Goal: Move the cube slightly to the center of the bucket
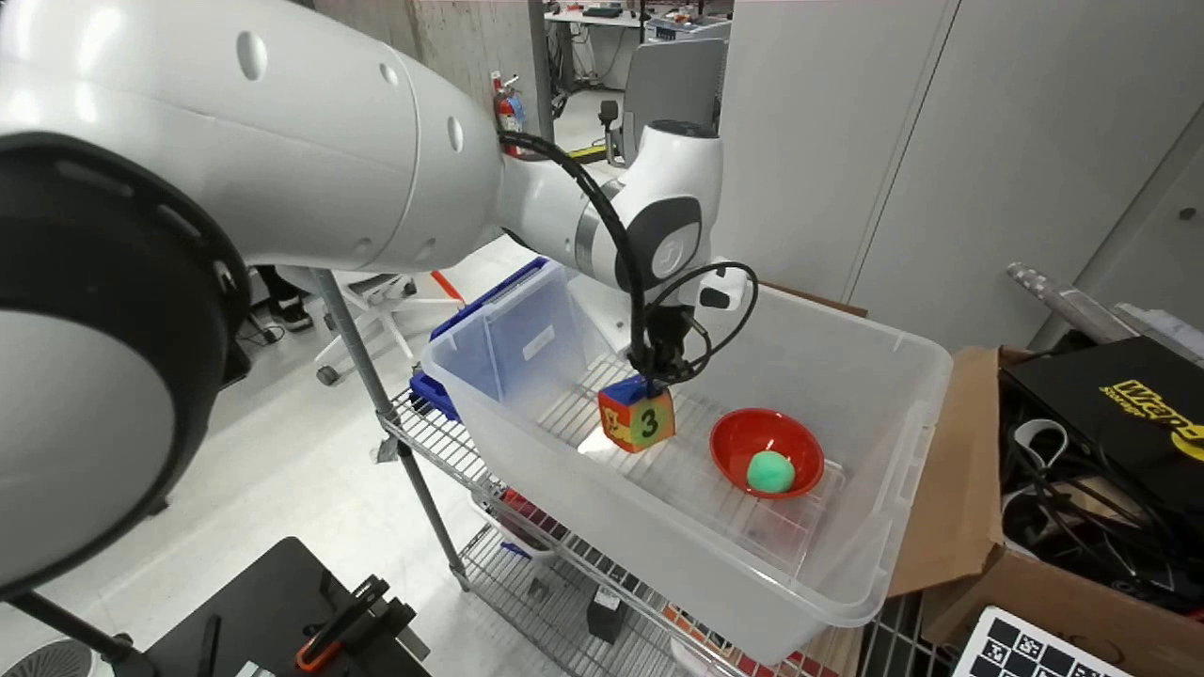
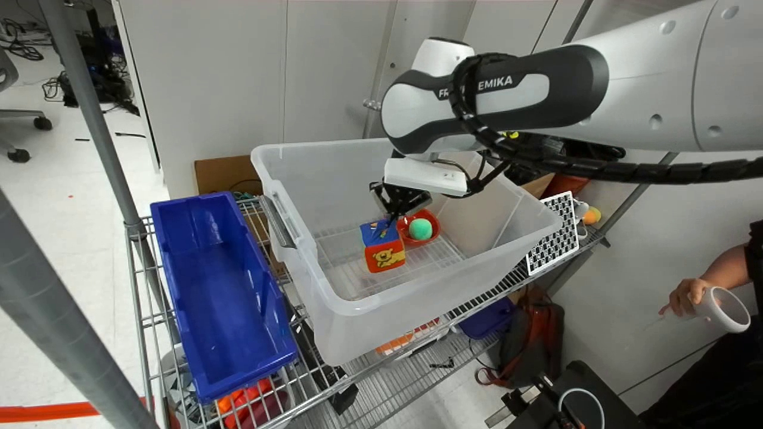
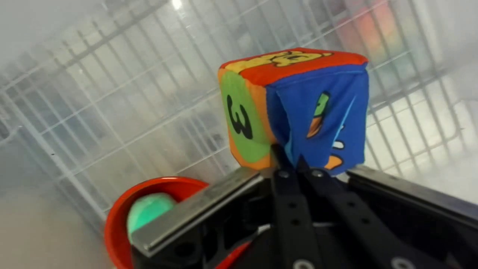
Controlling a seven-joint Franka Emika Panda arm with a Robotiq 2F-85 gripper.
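Note:
The cube [image 1: 638,420] is a soft block with a blue top, a green and orange face with a 3, and a red face with a yellow bear. It is inside the translucent white bucket [image 1: 851,367], also seen in an exterior view [image 2: 381,245]. My gripper [image 3: 288,157] is shut on the cube's blue fabric near one edge, and the cloth is creased between the fingertips. The cube fills the upper middle of the wrist view [image 3: 321,116]. I cannot tell whether its underside touches the bucket floor.
A red bowl [image 1: 734,449] holding a green ball [image 1: 771,472] sits beside the cube in the bucket. The bucket's tall walls surround the gripper. A blue bin [image 2: 223,304] stands beside the bucket on the wire shelf. A cardboard box [image 1: 950,489] is against the opposite side.

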